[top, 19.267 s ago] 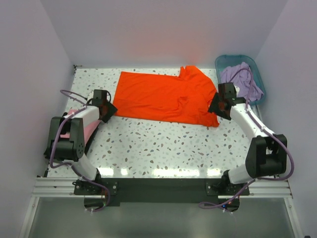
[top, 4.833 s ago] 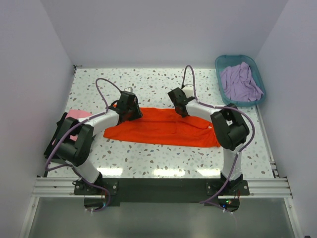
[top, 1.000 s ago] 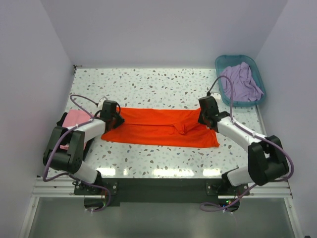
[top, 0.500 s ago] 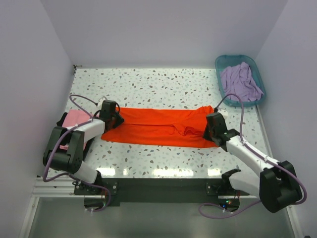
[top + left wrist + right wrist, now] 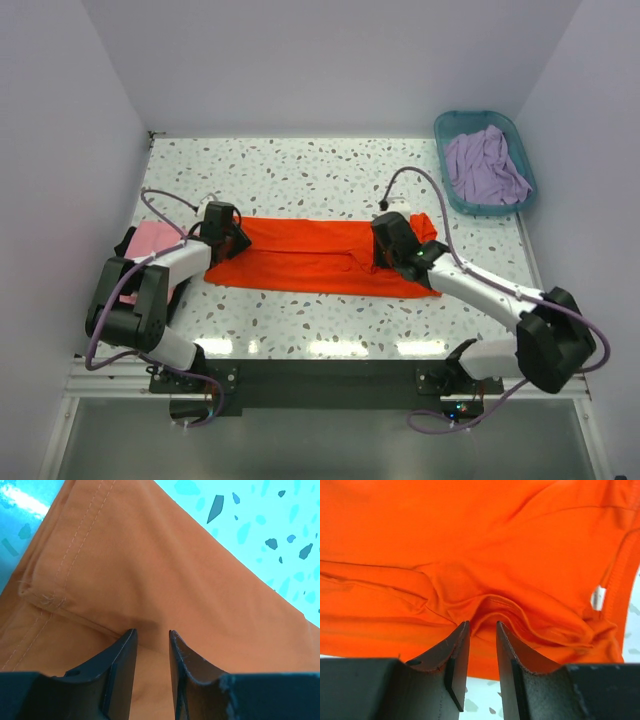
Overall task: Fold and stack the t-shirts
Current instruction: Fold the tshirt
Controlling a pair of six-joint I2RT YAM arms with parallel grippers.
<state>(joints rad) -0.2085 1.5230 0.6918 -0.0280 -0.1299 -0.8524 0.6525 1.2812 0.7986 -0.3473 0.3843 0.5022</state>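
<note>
From above, three t-shirts can be counted. A bright orange cloth t-shirt (image 5: 310, 258) lies folded into a long band across the middle of the white speckled surface (image 5: 330, 180). A pink cloth t-shirt (image 5: 150, 240) lies at the left edge, partly under the left arm (image 5: 170, 255). A crumpled lavender cloth t-shirt (image 5: 485, 165) fills the one teal plastic basket (image 5: 472, 113) at the far right corner. The two arms are at the orange t-shirt at opposite ends: the left jaws are at its left end, and the right arm (image 5: 480, 285) reaches across so that the right jaws hover above its right part.

At the left wrist, the left jaws stand a little apart, tips down on the orange t-shirt (image 5: 165, 570). One hem with a double row of stitching runs along the cloth's left edge, and the surface (image 5: 260, 525) shows at the upper right.

At the right wrist, the right jaws are also slightly spread, their tips in the air above the orange t-shirt (image 5: 445, 540) and not clamped on it. One small white label (image 5: 598, 598) shows by the neck edge at the right, too small to read. A strip of the surface (image 5: 633, 607) lies beyond it.
</note>
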